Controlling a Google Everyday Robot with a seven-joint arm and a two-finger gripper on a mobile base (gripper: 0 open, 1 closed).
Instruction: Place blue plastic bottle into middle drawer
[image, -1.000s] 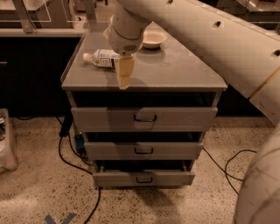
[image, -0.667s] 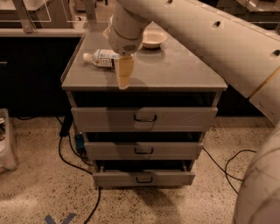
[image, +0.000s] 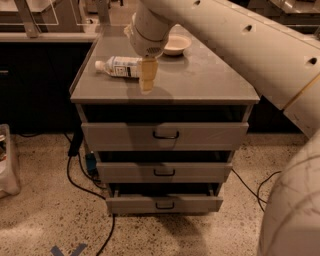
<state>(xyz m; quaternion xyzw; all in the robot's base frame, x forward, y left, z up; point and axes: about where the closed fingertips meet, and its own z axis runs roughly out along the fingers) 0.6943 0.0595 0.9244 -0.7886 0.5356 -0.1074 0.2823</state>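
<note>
On the worktop's (image: 200, 82) far left the bottle (image: 119, 66) lies flat, its right end behind the gripper (image: 148, 80); jaws' opening I cannot tell. Pick-up seems in hand; next, a firm grasp, then the middle drawer (image: 200, 172).

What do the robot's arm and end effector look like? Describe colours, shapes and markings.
The arm is thick, rounded and cream-white, with small dark holes and a thin yellow band. Its end effector, over the front of the cabinet top, is a pale tan, narrow block.
</note>
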